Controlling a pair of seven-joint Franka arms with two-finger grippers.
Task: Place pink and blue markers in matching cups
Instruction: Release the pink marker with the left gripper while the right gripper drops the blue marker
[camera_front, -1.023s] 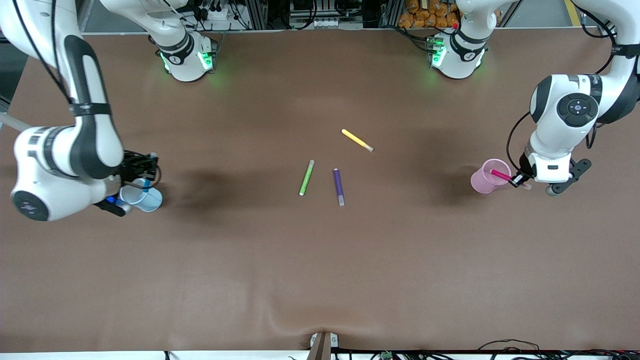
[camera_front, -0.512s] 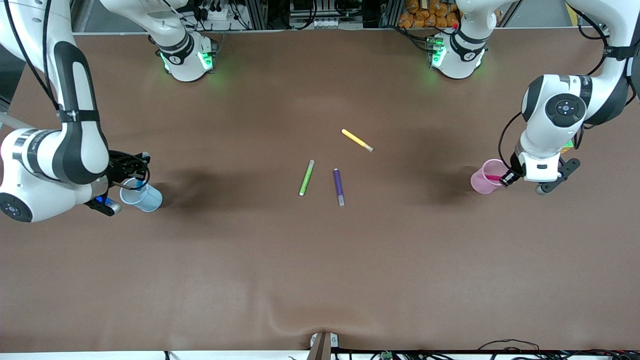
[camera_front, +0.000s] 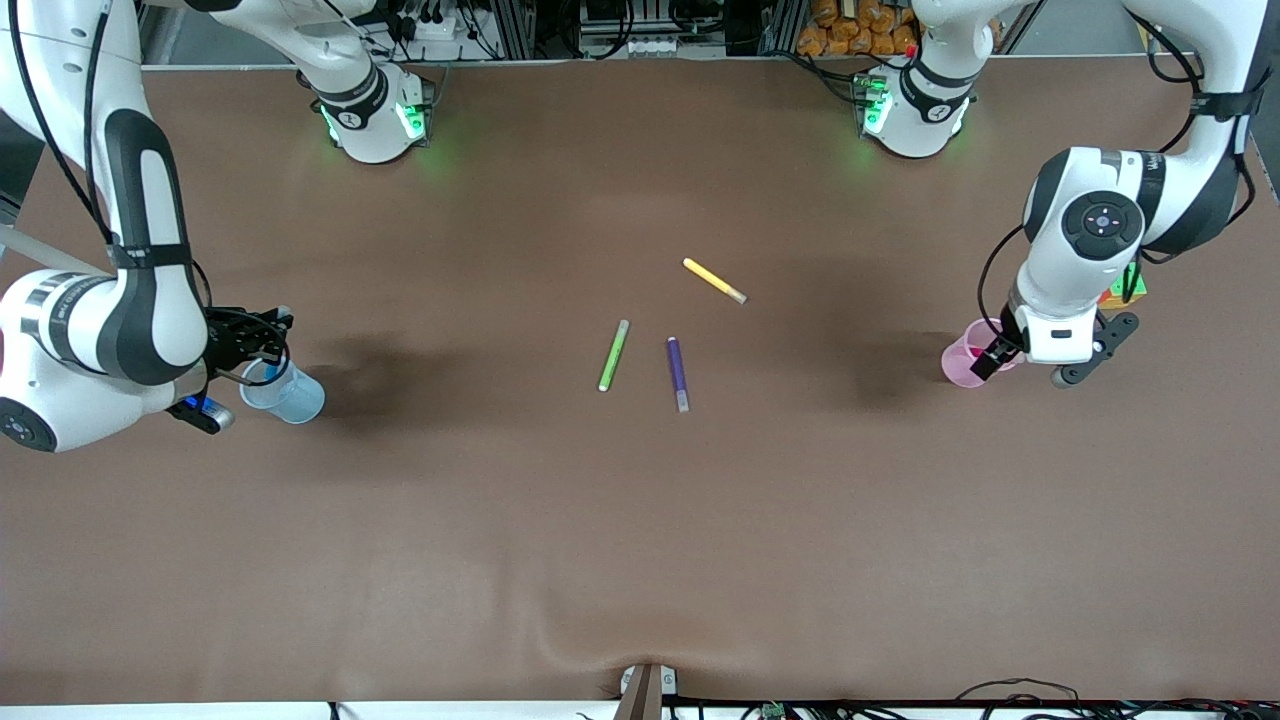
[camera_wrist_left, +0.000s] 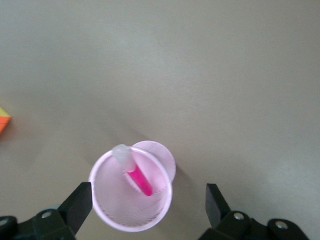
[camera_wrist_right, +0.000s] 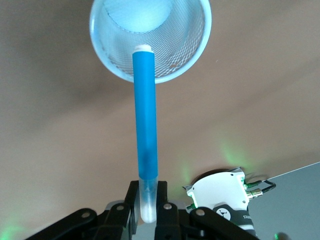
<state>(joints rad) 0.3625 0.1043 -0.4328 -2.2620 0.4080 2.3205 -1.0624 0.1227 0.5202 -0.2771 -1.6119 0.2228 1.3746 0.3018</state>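
The pale pink cup (camera_front: 960, 365) stands toward the left arm's end of the table. The pink marker (camera_wrist_left: 138, 178) leans inside the cup (camera_wrist_left: 107, 200), pale cap up at the rim. My left gripper (camera_wrist_left: 147, 206) is open over this cup, one finger on each side, touching nothing; in the front view it (camera_front: 990, 355) covers part of the rim. The light blue cup (camera_front: 292, 396) stands toward the right arm's end. My right gripper (camera_wrist_right: 146, 200) is shut on the pale cap of the blue marker (camera_wrist_right: 145, 120), and the marker's other end sits in the mouth of the blue cup (camera_wrist_right: 192, 45).
A lime-green marker (camera_front: 613, 355), a purple marker (camera_front: 678, 373) and a yellow marker (camera_front: 714, 280) lie mid-table. A small coloured block (camera_front: 1125, 290) sits on the table by the left arm.
The left gripper has let go of the pink marker, which now stands in the pink cup, and has moved over the cup. The right gripper has shifted slightly with the blue marker.
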